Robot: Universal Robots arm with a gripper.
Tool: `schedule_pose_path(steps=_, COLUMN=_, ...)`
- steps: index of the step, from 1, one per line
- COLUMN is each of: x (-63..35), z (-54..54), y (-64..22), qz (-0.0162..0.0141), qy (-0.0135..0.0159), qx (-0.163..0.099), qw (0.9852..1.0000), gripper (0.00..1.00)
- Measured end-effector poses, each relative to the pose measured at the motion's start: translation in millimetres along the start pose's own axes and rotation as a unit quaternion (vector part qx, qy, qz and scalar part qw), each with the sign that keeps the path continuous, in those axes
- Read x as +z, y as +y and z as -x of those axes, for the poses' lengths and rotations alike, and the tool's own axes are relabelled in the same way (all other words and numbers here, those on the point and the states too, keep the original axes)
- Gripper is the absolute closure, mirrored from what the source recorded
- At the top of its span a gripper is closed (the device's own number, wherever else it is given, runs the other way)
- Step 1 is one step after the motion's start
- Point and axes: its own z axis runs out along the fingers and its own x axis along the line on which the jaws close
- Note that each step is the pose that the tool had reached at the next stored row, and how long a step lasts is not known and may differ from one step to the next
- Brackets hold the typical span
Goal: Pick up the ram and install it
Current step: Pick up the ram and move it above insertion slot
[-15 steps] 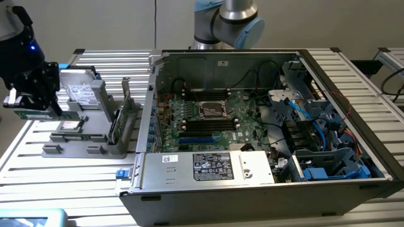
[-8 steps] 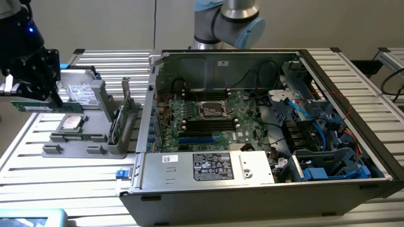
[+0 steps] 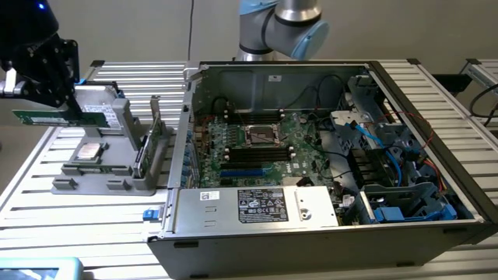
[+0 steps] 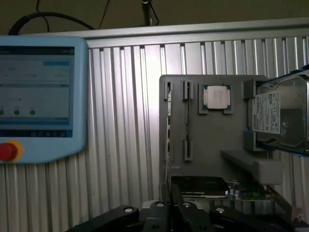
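Pinched between my fingers (image 4: 179,212), seemingly edge-on, the ram (image 3: 55,119) hangs; beneath them, a grey holder (image 4: 212,140) on the tabletop (image 4: 120,121).

Arm check from my end. The arm joint (image 3: 281,26) sits top centre of the exterior frame. I see silver-grey tube sections, a rounded housing and pale blue end caps (image 3: 313,34). In the upper left of that frame, the wrist head (image 3: 35,52) is a boxy matte black block. It has a blue status light (image 3: 41,6) lit near its top and a small silver-white bracket (image 3: 9,81) on its outer edge. On the wrist cam I get the gripper (image 4: 174,202): all black, with angular linkage arms on both sides and round pale screw heads (image 4: 128,210) set in the pivots. The finish is dull, not glossy.
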Motion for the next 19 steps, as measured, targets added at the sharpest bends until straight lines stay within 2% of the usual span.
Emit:
schedule_pose_path(steps=3, x=-11.3, z=0.2, y=-9.6, qz=0.0007, qy=0.0001, qx=0.0, qw=1.0, gripper=0.87)
schedule_pose_path(steps=6, x=-16.3, z=0.5, y=-22.2, qz=0.0012, qy=0.0001, qx=0.0, qw=1.0, gripper=0.87)
schedule_pose_path(steps=12, x=-23.5, z=1.1, y=-49.2, qz=0.0037, qy=0.0003, qx=0.0, qw=1.0, gripper=0.87)
schedule_pose_path(steps=19, x=-27.2, z=2.9, y=-80.3, qz=0.0075, qy=0.0006, qx=0.0, qw=1.0, gripper=0.87)
